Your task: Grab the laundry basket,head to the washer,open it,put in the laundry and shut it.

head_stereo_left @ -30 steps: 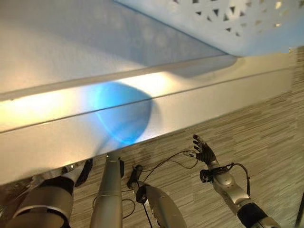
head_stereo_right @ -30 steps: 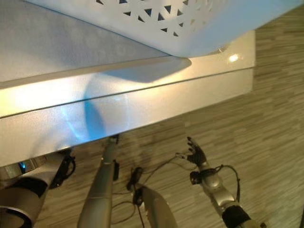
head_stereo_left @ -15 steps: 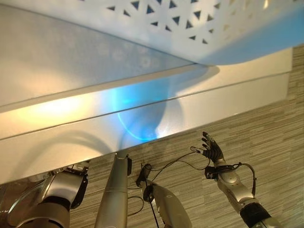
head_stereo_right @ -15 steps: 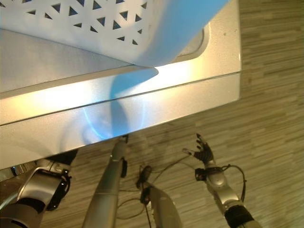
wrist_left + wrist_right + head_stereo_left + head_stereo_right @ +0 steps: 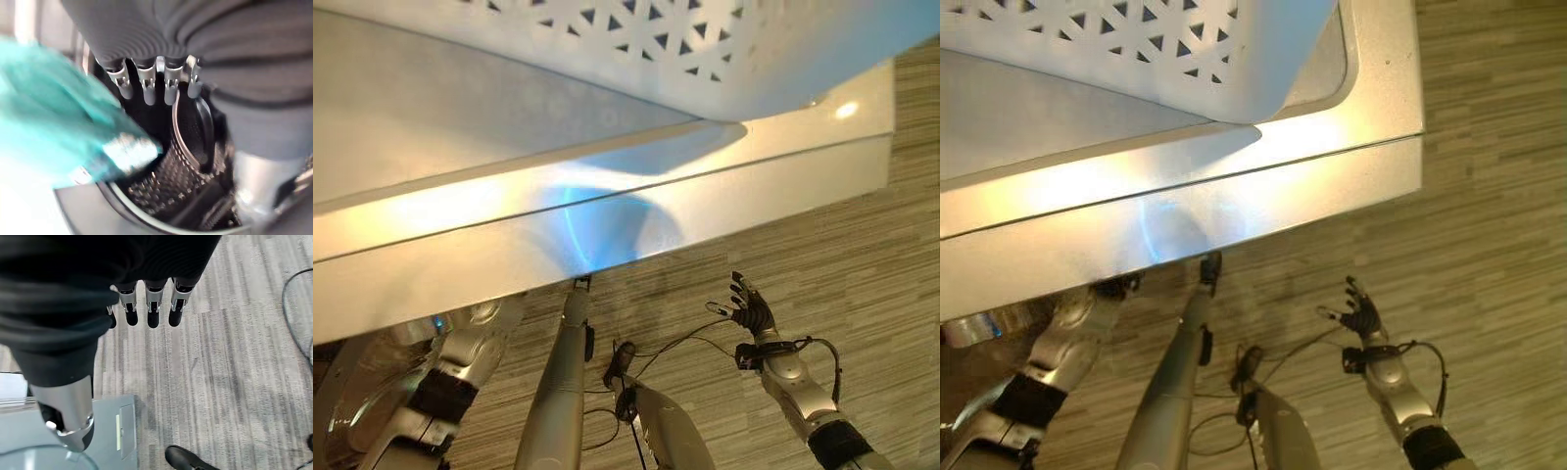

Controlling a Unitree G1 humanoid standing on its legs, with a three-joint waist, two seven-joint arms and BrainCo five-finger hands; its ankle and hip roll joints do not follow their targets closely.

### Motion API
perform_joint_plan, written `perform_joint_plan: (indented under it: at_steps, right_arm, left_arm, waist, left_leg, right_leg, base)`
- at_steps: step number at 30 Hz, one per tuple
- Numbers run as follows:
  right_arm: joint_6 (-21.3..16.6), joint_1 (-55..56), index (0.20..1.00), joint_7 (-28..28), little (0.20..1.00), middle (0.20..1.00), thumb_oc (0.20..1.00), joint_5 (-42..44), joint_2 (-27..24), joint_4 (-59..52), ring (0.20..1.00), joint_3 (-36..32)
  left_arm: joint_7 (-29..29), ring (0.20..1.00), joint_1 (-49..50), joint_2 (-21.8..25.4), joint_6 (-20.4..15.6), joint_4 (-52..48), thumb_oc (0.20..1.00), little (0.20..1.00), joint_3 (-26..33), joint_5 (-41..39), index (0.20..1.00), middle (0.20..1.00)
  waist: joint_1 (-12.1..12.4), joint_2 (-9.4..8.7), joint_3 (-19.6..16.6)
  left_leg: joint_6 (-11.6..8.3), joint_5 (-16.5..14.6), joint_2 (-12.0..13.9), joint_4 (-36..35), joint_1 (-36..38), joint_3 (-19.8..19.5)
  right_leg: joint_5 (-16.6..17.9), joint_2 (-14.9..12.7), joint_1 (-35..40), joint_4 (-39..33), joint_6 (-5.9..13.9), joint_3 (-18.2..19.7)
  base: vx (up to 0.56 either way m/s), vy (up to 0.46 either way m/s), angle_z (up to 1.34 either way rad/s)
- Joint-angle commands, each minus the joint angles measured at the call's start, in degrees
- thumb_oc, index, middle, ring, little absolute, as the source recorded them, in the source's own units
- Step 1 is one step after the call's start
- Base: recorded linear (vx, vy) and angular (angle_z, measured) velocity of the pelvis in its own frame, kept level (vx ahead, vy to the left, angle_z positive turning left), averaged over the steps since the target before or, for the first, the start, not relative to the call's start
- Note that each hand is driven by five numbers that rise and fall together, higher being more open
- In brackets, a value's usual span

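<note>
The white laundry basket (image 5: 705, 49) with triangle cut-outs stands on the silver washer top (image 5: 460, 127). My left arm reaches in under the washer's front edge (image 5: 754, 196), which hides my left hand from the eye views. In the left wrist view my left hand (image 5: 149, 90) hangs with straight fingers over the washer's perforated metal drum (image 5: 186, 176). A blurred teal cloth (image 5: 54, 132) is beside the hand at the drum's mouth, and no finger curls round it. My right hand (image 5: 750, 310) is open and holds nothing, low over the wood-pattern floor (image 5: 1489, 245).
A round glassy door (image 5: 342, 421) shows at the lower left beside the left arm. In the right wrist view a grey panel (image 5: 117, 431) shows and a dark shoe (image 5: 188, 460) lies on the floor below the hand (image 5: 152, 308). Floor stretches to the washer's right.
The camera has shifted. My left arm has stretched further in under the washer's front edge. The right hand has stayed about where it was.
</note>
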Motion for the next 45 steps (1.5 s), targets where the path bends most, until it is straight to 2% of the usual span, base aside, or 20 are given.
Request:
perform_joint_plan:
  at_steps: [1, 4, 7, 18, 21, 23, 24, 25, 28, 29, 31, 32, 34, 37, 39, 40, 45]
  right_arm:
    - [-1.0, 3.7, 1.0, -0.7, 1.0, 1.0, 1.0, -0.3, 0.6, 0.5, 1.0, -2.8]
    - [-1.6, 3.0, 1.0, -0.5, 1.0, 1.0, 1.0, 0.7, 0.8, 1.5, 1.0, -2.8]
    - [-2.1, 3.0, 1.0, -0.3, 1.0, 1.0, 1.0, 1.8, 2.1, 2.3, 1.0, -2.4]
    - [-2.4, 3.3, 1.0, 0.9, 1.0, 1.0, 1.0, 0.9, 3.9, 6.0, 1.0, -1.8]
    - [-2.1, 2.7, 1.0, 1.1, 1.0, 1.0, 1.0, 0.0, 5.2, 9.5, 1.0, -1.0]
    - [-1.6, 0.6, 1.0, 0.6, 1.0, 1.0, 1.0, -1.6, 7.4, 17.7, 1.0, 0.5]
    - [-1.6, 0.5, 1.0, 0.6, 1.0, 1.0, 1.0, -1.6, 7.4, 17.8, 1.0, 0.5]
    - [-0.8, -1.8, 1.0, -0.3, 1.0, 1.0, 1.0, -3.7, 9.5, 25.5, 1.0, 2.3]
    - [-0.8, -3.3, 1.0, -0.8, 1.0, 1.0, 1.0, -4.3, 10.3, 28.1, 1.0, 2.8]
    - [-0.2, -6.1, 1.0, -1.9, 1.0, 1.0, 1.0, -6.0, 11.5, 33.2, 1.0, 4.3]
    - [0.3, -10.1, 1.0, -2.9, 1.0, 1.0, 1.0, -5.1, 13.6, 39.9, 1.0, 4.4]
    - [0.2, -10.2, 1.0, -2.9, 1.0, 1.0, 1.0, -5.1, 13.6, 40.1, 1.0, 4.4]
    - [0.6, -15.3, 1.0, -4.2, 1.0, 1.0, 1.0, -5.7, 14.8, 45.7, 1.0, 4.4]
    - [1.0, -18.6, 1.0, -4.9, 1.0, 1.0, 1.0, -6.8, 14.4, 48.3, 1.0, 4.1]
    - [2.0, -23.3, 1.0, -5.9, 1.0, 1.0, 1.0, -9.0, 13.3, 51.5, 1.0, 3.7]
    - [2.7, -27.3, 1.0, -6.5, 1.0, 1.0, 1.0, -10.3, 11.6, 54.5, 1.0, 2.5]
    - [2.9, -30.4, 1.0, -6.7, 1.0, 1.0, 1.0, -10.2, 9.7, 55.5, 1.0, 0.9]
  left_arm:
    - [-5.8, 1.0, 7.1, 2.3, -0.7, -7.2, 1.0, 1.0, -2.6, -2.9, 1.0, 1.0]
    - [-7.6, 1.0, 9.8, 3.8, 0.0, -8.8, 1.0, 1.0, -3.7, -5.8, 1.0, 1.0]
    - [-8.7, 1.0, 10.8, 4.2, 0.9, -9.4, 1.0, 1.0, -4.9, -7.2, 1.0, 1.0]
    - [-9.8, 1.0, 13.9, 3.0, 1.6, -9.9, 1.0, 1.0, -4.1, -7.8, 1.0, 1.0]
    - [-10.4, 1.0, 15.5, 2.4, 2.4, -9.2, 1.0, 1.0, -4.2, -7.7, 1.0, 1.0]
    - [-11.5, 1.0, 17.7, 1.2, 3.3, -8.7, 1.0, 1.0, -4.8, -7.7, 1.0, 1.0]
    - [-11.5, 1.0, 17.8, 1.2, 3.3, -8.7, 1.0, 1.0, -4.8, -7.7, 1.0, 1.0]
    - [-12.2, 1.0, 18.5, 0.5, 3.7, -8.7, 1.0, 1.0, -6.1, -8.3, 1.0, 1.0]
    - [-12.3, 1.0, 18.4, 0.2, 3.8, -8.7, 1.0, 1.0, -6.4, -8.2, 1.0, 1.0]
    - [-12.4, 1.0, 17.8, -0.7, 4.1, -8.4, 1.0, 1.0, -7.8, -8.2, 1.0, 1.0]
    - [-12.7, 1.0, 17.4, -1.5, 4.6, -8.7, 1.0, 1.0, -9.3, -7.7, 1.0, 1.0]
    - [-12.7, 1.0, 17.3, -1.5, 4.6, -8.7, 1.0, 1.0, -9.3, -7.7, 1.0, 1.0]
    - [-13.0, 1.0, 17.3, -2.1, 5.5, -9.4, 1.0, 1.0, -10.4, -6.6, 1.0, 1.0]
    - [-13.4, 1.0, 17.0, -2.4, 5.9, -9.2, 1.0, 1.0, -10.9, -5.9, 1.0, 1.0]
    - [-13.4, 1.0, 16.5, -2.8, 6.4, -9.0, 1.0, 1.0, -11.3, -4.2, 1.0, 1.0]
    - [-13.8, 1.0, 16.1, -3.1, 6.8, -9.2, 1.0, 1.0, -11.4, -3.0, 1.0, 1.0]
    - [-14.2, 1.0, 15.9, -3.7, 7.0, -9.2, 1.0, 1.0, -11.1, -1.8, 1.0, 1.0]
  waist:
    - [-0.1, 0.91, -4.0]
    - [0.4, 1.34, -4.3]
    - [0.5, 1.76, -5.3]
    - [1.5, 3.31, -9.3]
    - [2.2, 4.2, -9.7]
    - [3.5, 5.69, -9.3]
    - [3.4, 5.69, -9.2]
    - [4.4, 6.53, -8.8]
    - [4.9, 6.92, -8.4]
    - [5.8, 8.05, -7.3]
    - [7.0, 9.53, -6.2]
    - [6.9, 9.52, -6.2]
    - [8.6, 10.81, -5.1]
    - [9.7, 11.64, -4.0]
    - [11.5, 12.92, -2.6]
    - [13.2, 13.93, -1.3]
    - [15.3, 14.98, -0.7]
  left_leg:
    - [-1.94, -9.8, 0.4, 2.6, -0.5, -1.2]
    - [-2.39, -8.9, 1.2, 2.1, 0.9, -1.5]
    - [-2.68, -8.0, 1.3, 0.6, 3.7, -2.0]
    - [-2.84, -6.4, 0.9, -3.8, 11.7, -2.9]
    - [-3.05, -5.7, 1.1, -5.2, 14.1, -3.3]
    - [-3.61, -4.4, 1.7, -6.5, 15.8, -3.7]
    - [-3.64, -4.4, 1.7, -6.5, 15.8, -3.7]
    - [-3.93, -3.2, 1.8, -7.4, 15.7, -4.6]
    - [-4.07, -2.6, 1.8, -7.4, 15.3, -4.9]
    - [-4.17, -1.8, 1.8, -7.0, 14.3, -5.8]
    - [-3.98, -1.1, 1.7, -6.5, 13.6, -7.8]
    - [-4.0, -1.1, 1.6, -6.5, 13.5, -7.8]
    - [-4.07, -0.4, 0.9, -6.2, 12.7, -9.5]
    - [-4.25, 0.0, 0.5, -5.6, 11.7, -10.3]
    - [-4.32, 0.4, -0.2, -5.2, 10.3, -11.6]
    - [-4.54, 0.9, -0.9, -4.3, 8.6, -12.6]
    - [-4.78, 1.3, -1.9, -4.5, 6.9, -13.6]
  right_leg:
    - [16.8, -2.9, 0.6, -2.3, 0.71, 0.1]
    - [13.9, -2.4, 1.3, -1.9, -0.47, -0.4]
    - [13.0, -2.2, 2.7, -1.6, -0.91, -0.7]
    - [14.7, -2.8, 7.9, -1.9, -0.38, -1.4]
    - [13.7, -2.6, 9.3, -1.6, -0.79, -1.4]
    - [10.1, -1.6, 10.4, -1.1, -2.57, -2.1]
    - [10.1, -1.6, 10.5, -1.0, -2.61, -2.2]
    - [7.2, -0.7, 10.5, -0.2, -4.02, -2.9]
    - [5.7, -0.3, 10.0, 0.9, -4.77, -3.3]
    - [2.2, 0.3, 8.2, 4.2, -6.57, -4.1]
    - [-1.2, 0.8, 5.4, 9.5, -8.32, -5.5]
    - [-1.4, 0.7, 5.3, 9.7, -8.35, -5.6]
    - [-3.7, 1.1, 3.3, 13.4, -9.46, -7.1]
    - [-5.4, 1.3, 2.2, 15.9, -10.12, -8.2]
    - [-6.8, 1.3, 0.6, 19.0, -10.56, -9.8]
    - [-9.0, 1.1, -0.6, 21.7, -11.52, -11.2]
    - [-11.0, 0.5, -2.5, 24.3, -12.16, -13.3]
  base:
    - [-0.02, -0.034, 0.02]
    - [-0.02, -0.052, 0.06]
    - [-0.01, -0.029, 0.01]
    - [0.01, 0.0, 0.05]
    - [0.02, -0.013, 0.08]
    - [0.0, -0.033, 0.11]
    - [-0.05, -0.065, 0.1]
    - [-0.04, -0.051, 0.15]
    - [-0.05, -0.039, 0.28]
    - [-0.06, -0.039, 0.29]
    - [-0.05, -0.048, 0.32]
    - [-0.02, -0.032, 0.46]
    - [-0.02, -0.028, 0.55]
    - [-0.04, -0.036, 0.46]
    - [-0.05, -0.044, 0.66]
    - [-0.03, -0.027, 0.55]
    - [0.02, 0.0, 0.4]
